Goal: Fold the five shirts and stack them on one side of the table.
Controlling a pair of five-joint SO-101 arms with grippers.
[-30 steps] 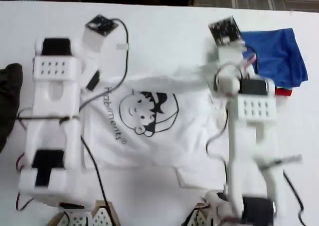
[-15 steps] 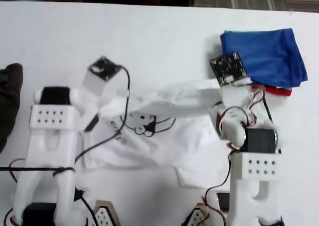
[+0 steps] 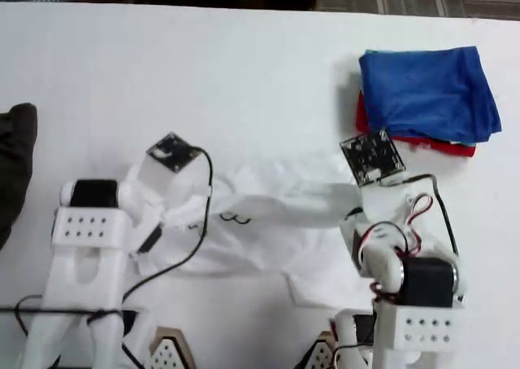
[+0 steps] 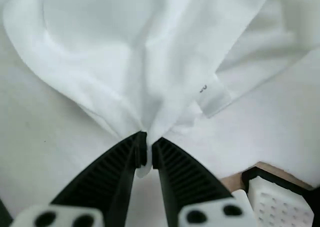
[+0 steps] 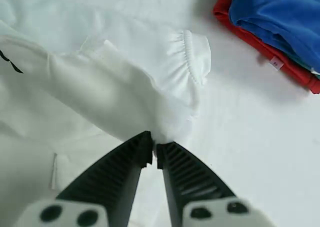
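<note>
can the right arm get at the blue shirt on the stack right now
Probably not yet: the right claw is shut on the white shirt. The blue shirt lies close beyond it with nothing between, so the way looks free once it lets go.

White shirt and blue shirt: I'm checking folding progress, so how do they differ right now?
The white shirt is bunched, pinched by the left gripper and right gripper; the blue shirt lies folded, untouched. The white shirt lies directly on the table; the blue shirt tops a red shirt. Both are shirts on one table.
</note>
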